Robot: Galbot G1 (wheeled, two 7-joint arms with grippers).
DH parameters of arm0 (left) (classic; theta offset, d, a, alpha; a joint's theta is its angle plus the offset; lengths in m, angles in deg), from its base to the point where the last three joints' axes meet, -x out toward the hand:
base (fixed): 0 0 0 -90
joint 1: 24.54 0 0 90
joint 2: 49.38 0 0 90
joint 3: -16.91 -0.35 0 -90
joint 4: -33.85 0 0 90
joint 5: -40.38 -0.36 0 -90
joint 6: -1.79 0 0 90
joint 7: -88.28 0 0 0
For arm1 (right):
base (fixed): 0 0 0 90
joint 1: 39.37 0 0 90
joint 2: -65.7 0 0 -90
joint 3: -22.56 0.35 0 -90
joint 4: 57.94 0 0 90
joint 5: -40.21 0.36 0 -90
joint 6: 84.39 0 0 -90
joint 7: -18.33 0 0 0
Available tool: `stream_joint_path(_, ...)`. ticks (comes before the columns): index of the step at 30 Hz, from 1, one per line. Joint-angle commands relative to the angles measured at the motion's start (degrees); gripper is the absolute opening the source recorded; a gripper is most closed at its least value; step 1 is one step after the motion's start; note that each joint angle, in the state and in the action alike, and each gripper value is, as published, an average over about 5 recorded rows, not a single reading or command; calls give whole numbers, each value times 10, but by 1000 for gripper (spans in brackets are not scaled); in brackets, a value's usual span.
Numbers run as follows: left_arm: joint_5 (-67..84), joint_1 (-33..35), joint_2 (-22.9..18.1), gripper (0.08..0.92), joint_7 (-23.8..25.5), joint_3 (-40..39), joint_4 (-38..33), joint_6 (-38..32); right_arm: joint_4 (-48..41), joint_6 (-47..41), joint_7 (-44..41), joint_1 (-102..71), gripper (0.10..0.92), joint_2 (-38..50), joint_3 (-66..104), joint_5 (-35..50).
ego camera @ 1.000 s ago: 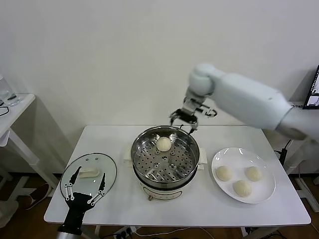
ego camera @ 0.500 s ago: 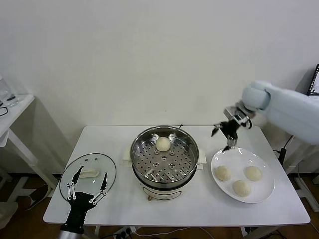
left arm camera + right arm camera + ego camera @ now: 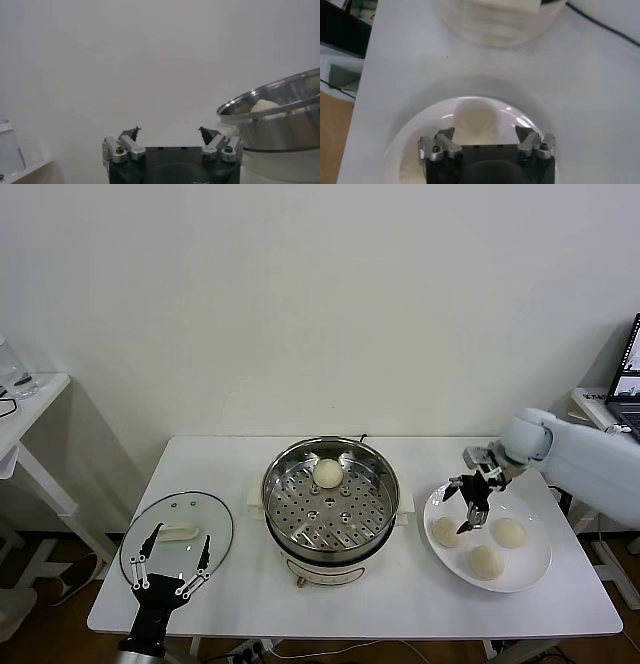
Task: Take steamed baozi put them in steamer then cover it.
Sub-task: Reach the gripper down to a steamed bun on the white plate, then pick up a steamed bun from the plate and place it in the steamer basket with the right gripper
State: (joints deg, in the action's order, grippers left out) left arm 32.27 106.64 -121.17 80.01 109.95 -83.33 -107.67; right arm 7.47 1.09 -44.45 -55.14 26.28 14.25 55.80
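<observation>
- Cover (image 3: 178, 536): glass lid lies flat on the surface (image 3: 350, 609), well to the left of the steamer (image 3: 330, 499). Not on the pot yet, so covering is still to do.
- Left gripper (image 3: 170, 567): hovers at the near edge of the cover, left of the steamer; fingers spread wide, nothing in them. Looks parked, prob. waiting for the lid step.
- Steamer: centre of the surface, open top, perforated tray showing. One baozi (image 3: 328, 473) sits on the tray toward the far rim, so 1 of 4 is in.
- Plate (image 3: 532, 567): just right of the steamer, carries 3 baozi: one nearest the steamer (image 3: 447, 531), one beyond it to the right (image 3: 509, 532), one at the near side (image 3: 486, 561).
- Right gripper (image 3: 472, 506): over the plate's steamer-side part, just above the nearest bun; fingers fully apart, empty. Wrist view shows a bun (image 3: 476, 121) between and below the fingertips.
- Judgement: approx. a quarter through loading; 3 buns plus lid remain. Next is likely a grasp on that nearest bun.
</observation>
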Motion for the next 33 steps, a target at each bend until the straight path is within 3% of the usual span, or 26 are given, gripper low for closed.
stream_joint_path(1,0,0,0,823,0,0,4,0,-15,-13,16,-52,823,2,31,-14)
stream_joint_path(7,0,-1,-1,823,0,1,5,0,-28,-12,20,-61,816,-11,39,-20)
stream_joint_path(21,1,-1,-1,823,-3,11,0,-1,-32,-8,15,-58,676,-17,55,-30)
stream_joint_path(28,3,1,0,823,-3,14,-11,2,-8,2,-41,63,661,-7,23,-24)
stream_joint_path(33,3,3,2,823,-4,12,-21,2,-4,9,-105,225,646,-38,-61,27)
